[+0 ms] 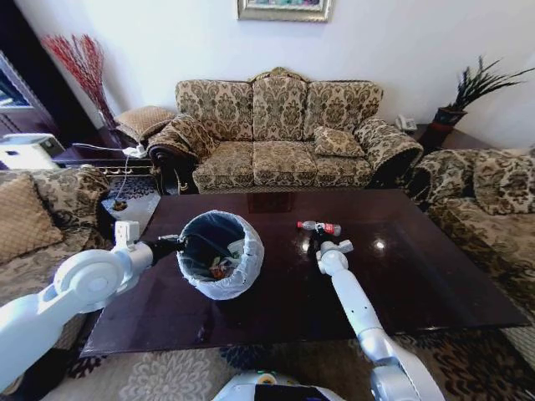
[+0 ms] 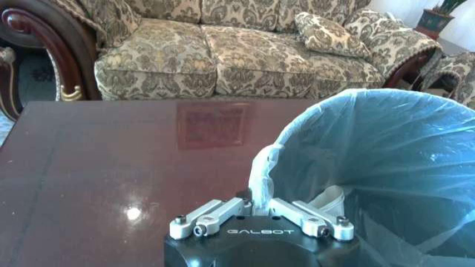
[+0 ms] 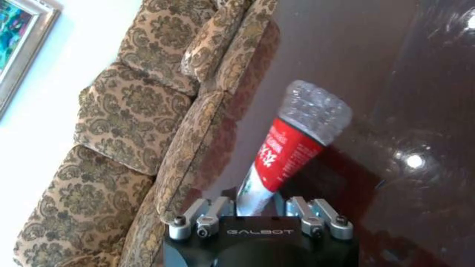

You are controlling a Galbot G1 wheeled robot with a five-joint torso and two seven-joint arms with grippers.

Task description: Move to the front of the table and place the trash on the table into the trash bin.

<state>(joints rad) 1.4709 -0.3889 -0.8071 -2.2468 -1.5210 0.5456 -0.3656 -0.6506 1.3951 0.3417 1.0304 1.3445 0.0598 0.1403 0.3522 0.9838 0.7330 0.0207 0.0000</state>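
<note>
Bin hung tilted from my left fingers, pinching its rim; right fingers were closing around the bottle on the counter.

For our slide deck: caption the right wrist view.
Right pincer closing around the bottle on the table.

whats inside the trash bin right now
The trash bin holds a few crumpled scraps at the bottom. Its bluish-white liner hides anything beneath them.

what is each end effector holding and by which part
Left end effector grips the trash bin by its bag-lined rim. Right end effector is closing around the bottle's middle.
</note>
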